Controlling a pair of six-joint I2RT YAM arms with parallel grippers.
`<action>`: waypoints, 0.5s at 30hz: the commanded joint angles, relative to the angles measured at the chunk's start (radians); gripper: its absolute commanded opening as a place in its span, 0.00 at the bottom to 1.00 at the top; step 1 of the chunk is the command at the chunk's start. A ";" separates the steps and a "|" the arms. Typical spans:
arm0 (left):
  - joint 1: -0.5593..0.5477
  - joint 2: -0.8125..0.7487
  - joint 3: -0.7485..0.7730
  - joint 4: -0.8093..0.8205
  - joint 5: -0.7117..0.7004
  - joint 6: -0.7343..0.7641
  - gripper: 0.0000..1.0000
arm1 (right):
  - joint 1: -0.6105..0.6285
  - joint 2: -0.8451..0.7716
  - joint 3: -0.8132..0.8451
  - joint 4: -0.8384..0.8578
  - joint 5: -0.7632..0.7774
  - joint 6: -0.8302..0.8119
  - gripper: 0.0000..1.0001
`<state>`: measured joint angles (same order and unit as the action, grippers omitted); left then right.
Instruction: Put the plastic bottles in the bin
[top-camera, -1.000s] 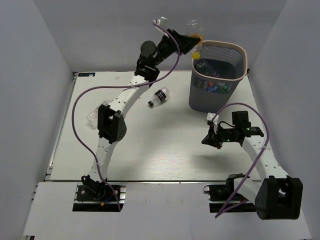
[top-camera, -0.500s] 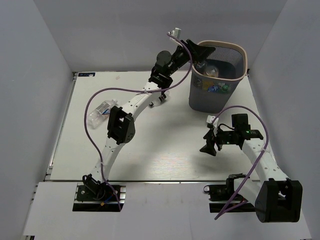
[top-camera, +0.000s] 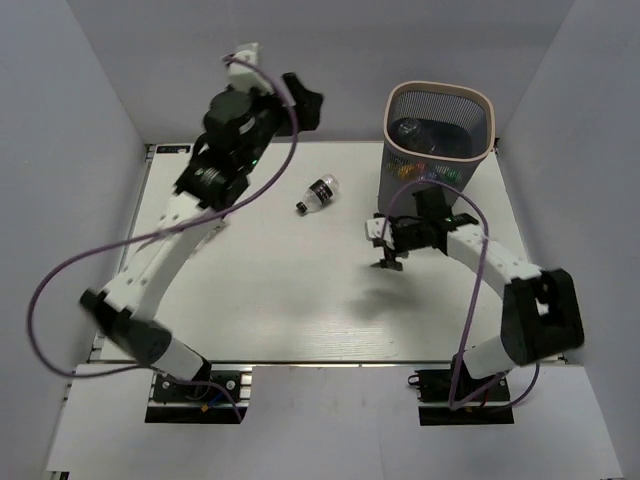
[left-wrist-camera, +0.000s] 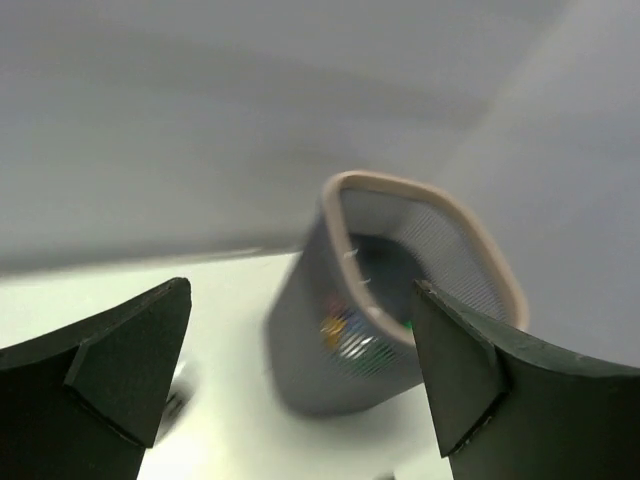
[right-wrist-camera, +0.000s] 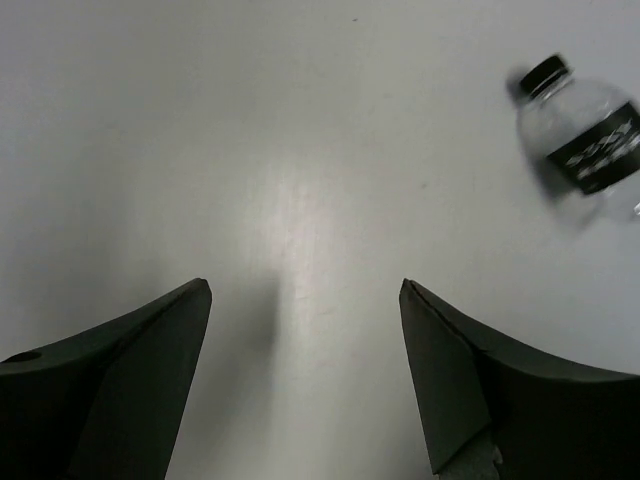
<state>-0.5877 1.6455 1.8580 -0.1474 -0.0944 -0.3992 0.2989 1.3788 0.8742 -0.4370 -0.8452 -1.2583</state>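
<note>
A clear plastic bottle with a dark label and black cap (top-camera: 320, 193) lies on its side on the white table, left of the bin; the right wrist view has it at the upper right (right-wrist-camera: 585, 145). The grey mesh bin (top-camera: 437, 150) with beige rim stands at the back right. A clear bottle (top-camera: 410, 128) lies inside it, and coloured ones (top-camera: 428, 176) show through the mesh. My left gripper (top-camera: 305, 103) is raised at the back, left of the bin, open and empty (left-wrist-camera: 302, 288), facing the bin (left-wrist-camera: 400, 300). Open and empty, my right gripper (top-camera: 388, 255) (right-wrist-camera: 305, 285) hangs over bare table, right of the lying bottle.
White walls close off the back and both sides. The left arm (top-camera: 165, 250) arcs over the table's left half and its purple cable (top-camera: 60, 270) loops out to the left. The table's left edge (top-camera: 130, 250) runs close to the wall.
The left gripper let its clear bottle go into the bin and swung back to the left, open. The right gripper opened and moved left over the table, toward the lying bottle.
</note>
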 joint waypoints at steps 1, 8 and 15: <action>0.006 -0.171 -0.163 -0.407 -0.321 0.061 1.00 | 0.086 0.162 0.170 0.098 0.116 -0.166 0.82; 0.006 -0.579 -0.610 -0.655 -0.478 -0.203 1.00 | 0.236 0.376 0.490 0.191 0.377 -0.300 0.88; 0.006 -0.796 -0.818 -0.684 -0.410 -0.337 1.00 | 0.292 0.616 0.713 0.207 0.604 -0.453 0.90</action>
<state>-0.5823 0.9058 1.0492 -0.8036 -0.5007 -0.6556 0.5816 1.9366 1.5120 -0.2428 -0.3672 -1.6005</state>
